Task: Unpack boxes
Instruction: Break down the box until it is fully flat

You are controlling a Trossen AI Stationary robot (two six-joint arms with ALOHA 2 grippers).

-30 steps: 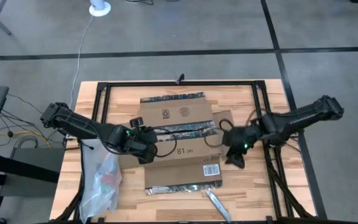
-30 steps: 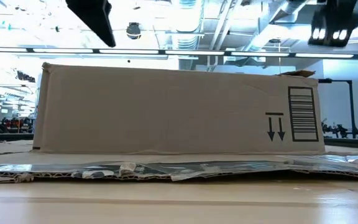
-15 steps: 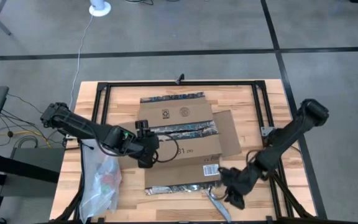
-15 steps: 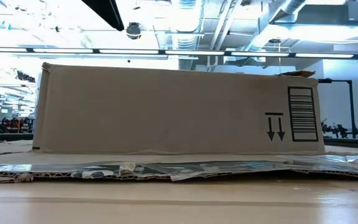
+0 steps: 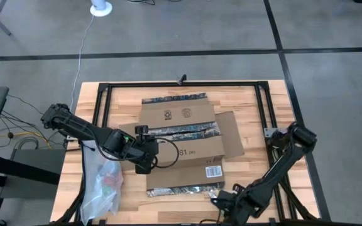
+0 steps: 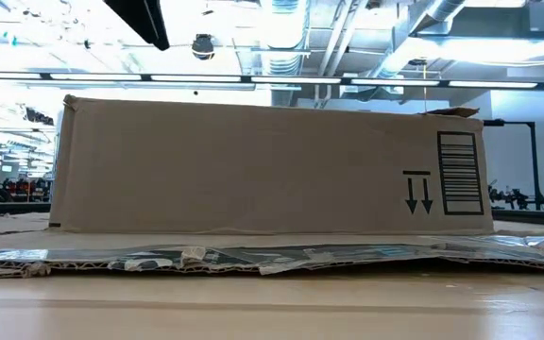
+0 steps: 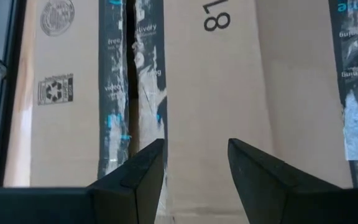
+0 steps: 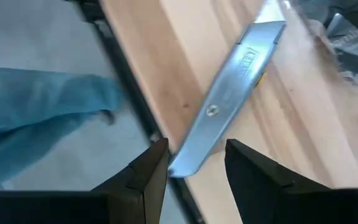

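Note:
The brown cardboard box [image 5: 190, 150] lies in the middle of the table on its broad side, flaps spread flat, with "81" print [image 7: 216, 14] and a white barcode label [image 5: 213, 171]. My left gripper [image 5: 144, 156] hovers open over the box's left end; in the left wrist view its fingers [image 7: 196, 155] straddle bare cardboard beside the dark tape strip [image 7: 114, 93]. My right gripper [image 5: 222, 202] is low at the table's near edge, open, its fingers [image 8: 196, 149] on either side of one end of a silver utility knife [image 8: 229, 106] lying flat on the wood.
A clear plastic bag [image 5: 105, 185] with coloured contents lies on the table's near left. A black metal frame [image 5: 105, 94] borders the tabletop. In the low view the box's long side [image 6: 272, 165] fills the picture. The knife lies close to the table's near edge [image 8: 160, 124].
My right gripper has swung from beside the box's right end toward the table's near edge and down to the utility knife, staying open. The box has not moved.

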